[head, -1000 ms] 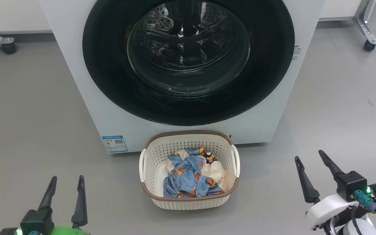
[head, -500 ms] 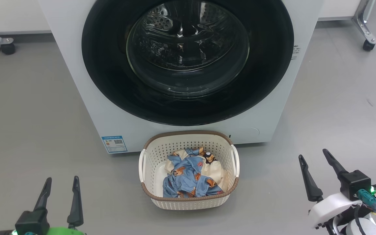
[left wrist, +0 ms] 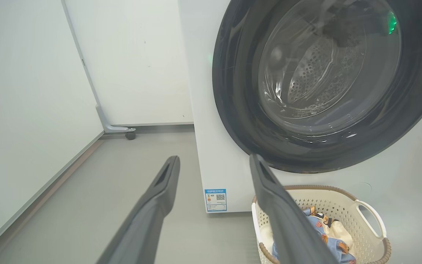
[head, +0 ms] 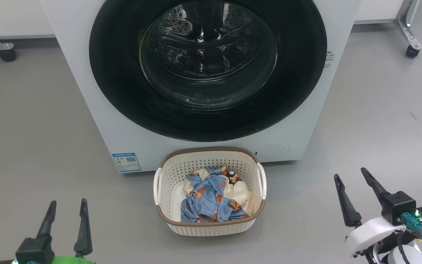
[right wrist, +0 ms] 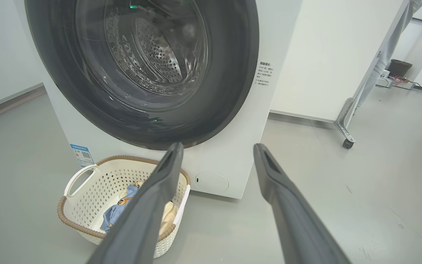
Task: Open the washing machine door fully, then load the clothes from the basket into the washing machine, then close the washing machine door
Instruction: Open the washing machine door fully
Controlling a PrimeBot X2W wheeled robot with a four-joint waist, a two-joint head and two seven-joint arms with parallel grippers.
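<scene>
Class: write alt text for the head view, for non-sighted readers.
A white washing machine, its round black door closed, stands behind a cream basket of bear-print clothes on a grey floor. The left gripper and right gripper sit open at the lower corners.

Head view: the frame edge cuts off the top of the washing machine door (head: 123,91). The print on the blue sticker (head: 126,162) is too small for me to read.

Left wrist: one finger of my left gripper (left wrist: 214,161) hides part of the clothes (left wrist: 333,240).

Right wrist: one finger of my right gripper (right wrist: 218,148) covers a corner of the basket (right wrist: 86,183).
</scene>
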